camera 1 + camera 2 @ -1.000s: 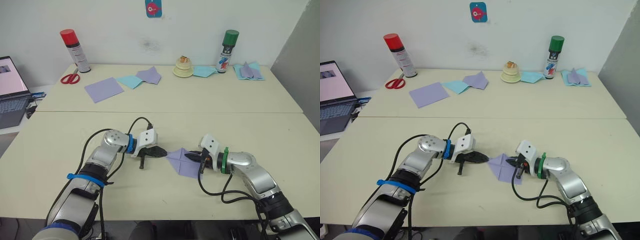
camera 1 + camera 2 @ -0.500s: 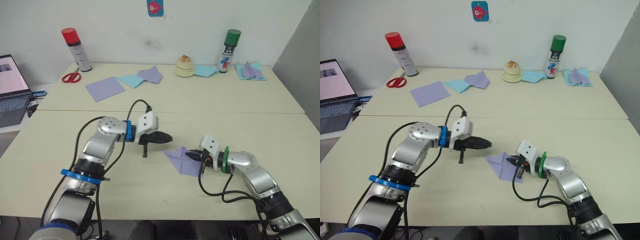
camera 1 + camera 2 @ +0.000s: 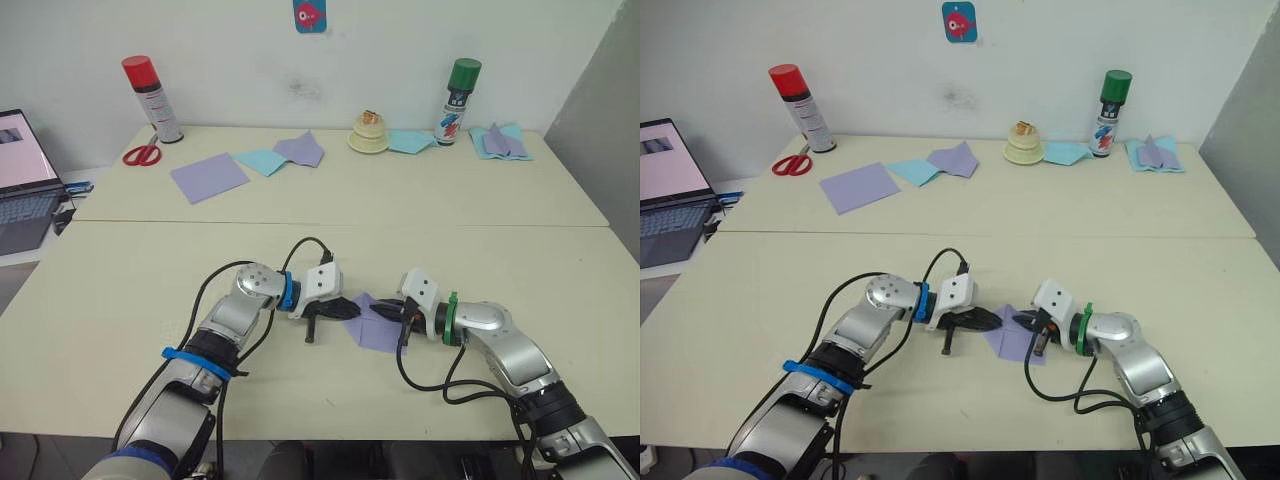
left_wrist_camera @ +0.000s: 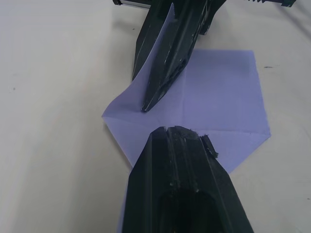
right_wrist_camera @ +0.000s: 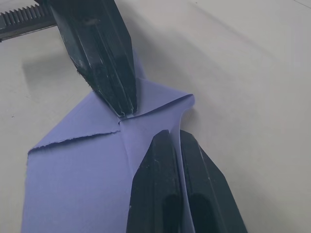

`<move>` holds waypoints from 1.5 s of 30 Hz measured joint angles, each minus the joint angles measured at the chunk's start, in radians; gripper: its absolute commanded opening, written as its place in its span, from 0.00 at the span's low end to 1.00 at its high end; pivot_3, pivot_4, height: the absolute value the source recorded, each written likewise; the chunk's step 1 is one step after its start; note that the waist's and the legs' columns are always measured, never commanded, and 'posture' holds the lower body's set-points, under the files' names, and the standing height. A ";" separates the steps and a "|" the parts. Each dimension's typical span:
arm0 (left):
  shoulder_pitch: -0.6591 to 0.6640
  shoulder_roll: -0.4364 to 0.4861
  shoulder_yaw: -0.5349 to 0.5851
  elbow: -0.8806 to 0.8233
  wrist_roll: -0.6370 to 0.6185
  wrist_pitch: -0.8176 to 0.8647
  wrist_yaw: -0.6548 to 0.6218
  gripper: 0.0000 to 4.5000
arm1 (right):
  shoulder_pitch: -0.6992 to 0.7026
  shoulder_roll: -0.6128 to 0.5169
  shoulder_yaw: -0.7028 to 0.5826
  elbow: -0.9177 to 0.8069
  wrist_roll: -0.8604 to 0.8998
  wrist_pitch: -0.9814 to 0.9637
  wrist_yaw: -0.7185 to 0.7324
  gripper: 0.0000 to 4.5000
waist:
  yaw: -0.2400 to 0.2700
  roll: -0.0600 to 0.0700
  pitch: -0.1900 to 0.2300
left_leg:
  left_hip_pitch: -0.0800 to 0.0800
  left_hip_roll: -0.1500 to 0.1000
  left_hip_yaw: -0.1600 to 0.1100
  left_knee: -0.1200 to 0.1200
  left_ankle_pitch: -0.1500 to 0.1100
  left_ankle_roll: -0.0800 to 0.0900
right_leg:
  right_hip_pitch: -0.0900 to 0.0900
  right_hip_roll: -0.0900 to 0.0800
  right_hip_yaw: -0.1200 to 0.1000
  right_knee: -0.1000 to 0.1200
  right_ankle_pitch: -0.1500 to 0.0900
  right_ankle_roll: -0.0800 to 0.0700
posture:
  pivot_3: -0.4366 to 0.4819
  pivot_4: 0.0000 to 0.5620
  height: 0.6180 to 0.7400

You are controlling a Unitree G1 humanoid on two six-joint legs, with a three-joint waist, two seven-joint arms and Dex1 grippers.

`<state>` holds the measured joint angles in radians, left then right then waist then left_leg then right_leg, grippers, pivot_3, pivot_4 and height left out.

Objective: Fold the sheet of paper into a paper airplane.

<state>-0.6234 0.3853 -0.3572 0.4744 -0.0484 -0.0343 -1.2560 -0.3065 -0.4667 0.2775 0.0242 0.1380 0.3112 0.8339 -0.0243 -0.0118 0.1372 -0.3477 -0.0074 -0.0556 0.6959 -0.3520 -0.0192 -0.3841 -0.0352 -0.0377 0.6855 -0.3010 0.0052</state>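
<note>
The sheet of paper point(image 3: 381, 336) lies on the front table as a small lavender shape with two corners folded in to a point on its left. My left gripper point(image 3: 352, 311) is shut, and its tip rests on the sheet point(image 4: 218, 97) near that point. My right gripper point(image 3: 381, 311) faces it from the right, shut on a raised flap of the sheet point(image 5: 77, 160); a thin lavender edge shows between its fingers point(image 5: 155, 160). The two gripper tips nearly meet over the centre crease.
On the far table stand a red spray can point(image 3: 151, 100) and a green spray can point(image 3: 458, 101). Beside them lie scissors point(image 3: 141, 154), a flat lavender sheet point(image 3: 208, 177), light-blue sheets point(image 3: 260, 162) and folded pieces point(image 3: 500, 142). A laptop point(image 3: 25, 185) sits at far left.
My left gripper, which had lifted up and away from the sheet half a second ago, has come back down onto the sheet's left point. The right gripper has stayed in place.
</note>
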 measured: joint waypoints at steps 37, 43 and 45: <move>-0.025 -0.034 -0.005 0.124 0.010 -0.111 0.003 0.00 | 0.134 -0.032 0.019 -0.259 0.000 0.081 -0.055 0.00 | 0.016 0.001 0.001 | 0.000 -0.001 -0.001 -0.002 -0.001 0.001 | 0.002 0.000 -0.001 -0.004 0.000 0.000 | 0.48 0.27 0.81; -0.020 -0.034 -0.008 0.124 0.022 -0.141 0.012 0.00 | 0.121 -0.014 0.020 -0.203 -0.016 0.057 -0.066 0.00 | 0.017 0.001 0.000 | 0.001 -0.001 -0.001 -0.002 0.000 0.001 | 0.003 0.000 -0.001 -0.005 0.000 0.000 | 0.48 0.27 0.81; -0.019 -0.034 -0.010 0.124 0.025 -0.149 0.019 0.00 | 0.121 -0.014 0.020 -0.198 -0.016 0.055 -0.065 0.00 | 0.017 0.001 0.000 | 0.001 -0.001 -0.001 -0.002 0.000 0.001 | 0.004 0.000 -0.001 -0.005 0.000 0.000 | 0.48 0.27 0.81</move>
<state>-0.6423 0.3516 -0.3677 0.5989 -0.0235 -0.1836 -1.2370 -0.1851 -0.4805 0.2974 -0.1733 0.1218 0.3663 0.7684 -0.0075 -0.0107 0.1374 -0.3463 -0.0082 -0.0567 0.6943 -0.3525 -0.0184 -0.3805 -0.0356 -0.0387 0.6809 -0.3010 0.0054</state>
